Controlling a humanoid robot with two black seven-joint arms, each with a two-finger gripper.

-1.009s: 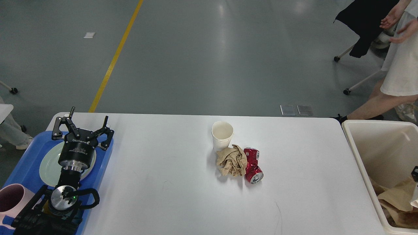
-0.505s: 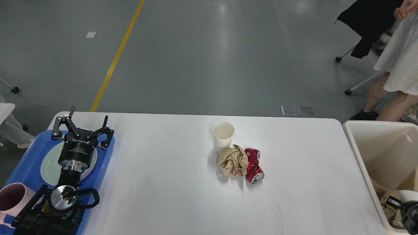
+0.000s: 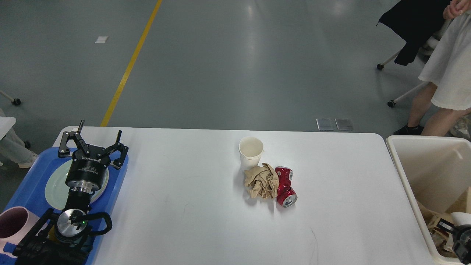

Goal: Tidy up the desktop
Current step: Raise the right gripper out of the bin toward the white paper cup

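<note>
White desktop [image 3: 184,206] fills the lower-middle of the frame, wide, rounded corners. Near its centre, three items bunched together: one white paper cup [image 3: 251,152] upright, one crumpled brown paper wad [image 3: 262,181] just below it and touching, one crushed red can [image 3: 285,186] lying on its side against the wad's right edge. Rest of the surface bare around them, faint scuff lower right.

Lower left: blue tray [image 3: 33,187] at the desktop's left end, holding one pale green plate [image 3: 55,187] and one pink mug [image 3: 13,226] cut off by the frame edge. Lower right: cream bin [image 3: 430,173] beside the desktop's right end, brown paper scraps inside at the bottom corner.

Left arm comes up from the lower-left corner over the tray; left gripper [image 3: 94,141] above the plate's top edge, fingers spread wide, nothing between them. Right gripper [image 3: 458,235] only partly visible at the lower-right corner, inside the bin area, dark and mostly cut off; cannot tell if open or closed.

Upper right: one person in a white skirt [image 3: 447,73], legs showing, next to a wheeled chair with black cloth [image 3: 412,25]. Grey floor, one yellow line [image 3: 128,66] running diagonally upper left.
</note>
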